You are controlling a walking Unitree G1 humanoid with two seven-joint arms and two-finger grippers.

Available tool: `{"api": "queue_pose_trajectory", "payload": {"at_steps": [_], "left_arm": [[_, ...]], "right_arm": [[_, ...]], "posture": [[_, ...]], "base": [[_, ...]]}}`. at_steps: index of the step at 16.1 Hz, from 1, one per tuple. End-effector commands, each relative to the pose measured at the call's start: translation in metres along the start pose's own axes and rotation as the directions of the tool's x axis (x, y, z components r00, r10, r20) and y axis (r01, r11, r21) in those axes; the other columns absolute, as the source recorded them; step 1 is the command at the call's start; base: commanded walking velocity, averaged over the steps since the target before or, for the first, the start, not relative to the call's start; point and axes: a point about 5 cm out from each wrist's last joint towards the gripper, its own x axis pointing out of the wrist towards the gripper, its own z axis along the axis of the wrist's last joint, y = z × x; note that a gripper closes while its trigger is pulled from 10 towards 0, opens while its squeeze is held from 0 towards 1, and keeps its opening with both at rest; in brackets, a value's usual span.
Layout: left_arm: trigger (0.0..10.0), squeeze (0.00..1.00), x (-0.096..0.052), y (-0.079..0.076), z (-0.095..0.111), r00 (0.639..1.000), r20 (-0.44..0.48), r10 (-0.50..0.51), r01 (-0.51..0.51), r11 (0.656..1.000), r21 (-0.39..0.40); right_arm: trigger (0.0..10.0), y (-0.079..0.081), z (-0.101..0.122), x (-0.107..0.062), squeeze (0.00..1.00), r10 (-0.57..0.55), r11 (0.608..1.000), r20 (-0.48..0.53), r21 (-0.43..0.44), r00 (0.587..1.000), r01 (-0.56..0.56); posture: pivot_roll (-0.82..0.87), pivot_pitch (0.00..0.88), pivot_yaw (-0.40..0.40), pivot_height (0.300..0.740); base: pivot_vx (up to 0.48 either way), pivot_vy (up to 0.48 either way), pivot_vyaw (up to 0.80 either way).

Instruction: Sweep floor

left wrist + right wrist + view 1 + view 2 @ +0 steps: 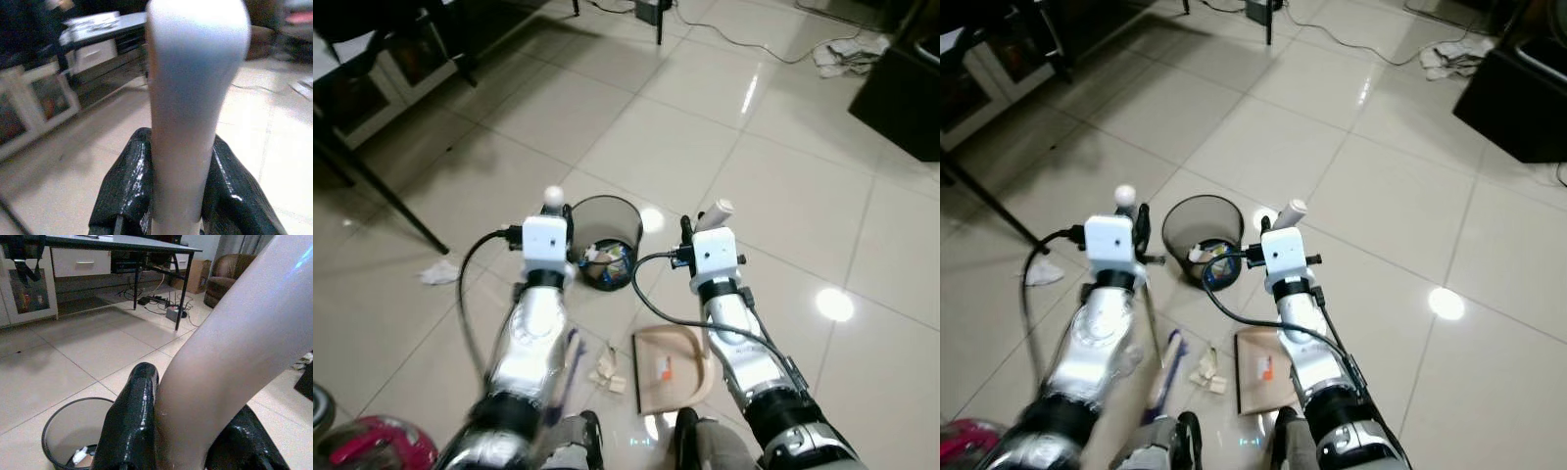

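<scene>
**A:** From the head camera, what do you have?

**B:** You have the left gripper (555, 217) clamped on the white round-topped broom handle (552, 197), whose purple brush head (1167, 364) rests on the glossy beige tiled floor (783, 196) near your feet. The right gripper (697, 227) grips the white dustpan handle (716, 212); the tan plastic dustpan (668, 367) lies flat on the tiles below it, just right of crumpled beige paper scraps (609, 370). The black mesh waste bin (604, 240), with rubbish inside, stands between and just beyond both grippers. A white paper wad (438, 273) lies well off to the left.

**A:** And the left wrist?

**B:** You see both black fingers (124, 191) pressed against the broom handle, which rises straight up between them.

**A:** Right wrist?

**B:** Its fingers (132, 431) are closed on the dustpan handle, which slants away. The bin sits on the floor just beyond, with a black-legged table (146, 245) far behind.
</scene>
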Motion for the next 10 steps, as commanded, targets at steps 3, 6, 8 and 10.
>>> {"api": "queue_pose_trajectory", "payload": {"at_steps": [3,6,8,10], "left_arm": [[10.0,0.0,-0.007,-0.02,-0.01,0.998,-0.056,0.009,-0.017,0.991,-0.13],[10.0,0.0,-0.006,-0.016,-0.011,0.999,-0.048,0.006,-0.012,0.993,-0.115],[10.0,0.0,-0.005,-0.014,-0.012,0.999,-0.035,0.005,-0.009,0.995,-0.103],[10.0,0.0,-0.005,-0.012,-0.011,1.0,-0.029,0.007,-0.01,0.994,-0.108]], "right_arm": [[10.0,0.005,-0.002,-0.007,0.0,0.014,0.999,0.023,-0.048,1.0,-0.013],[10.0,-0.001,-0.003,-0.005,0.0,0.0,0.999,0.026,-0.054,1.0,0.001],[10.0,-0.003,-0.004,-0.005,0.0,-0.007,0.998,0.029,-0.063,1.0,0.009],[10.0,-0.005,-0.006,-0.007,0.0,-0.01,0.997,0.026,-0.074,1.0,0.012]], "posture": [[-0.05,0.252,0.041,0.74],[-0.04,0.254,0.042,0.74],[-0.04,0.251,0.041,0.74],[-0.04,0.252,0.041,0.74]], "base": [[0.0,0.0,0.0],[0.0,0.0,0.0],[0.0,0.0,0.0],[0.0,0.0,0.0]]}}
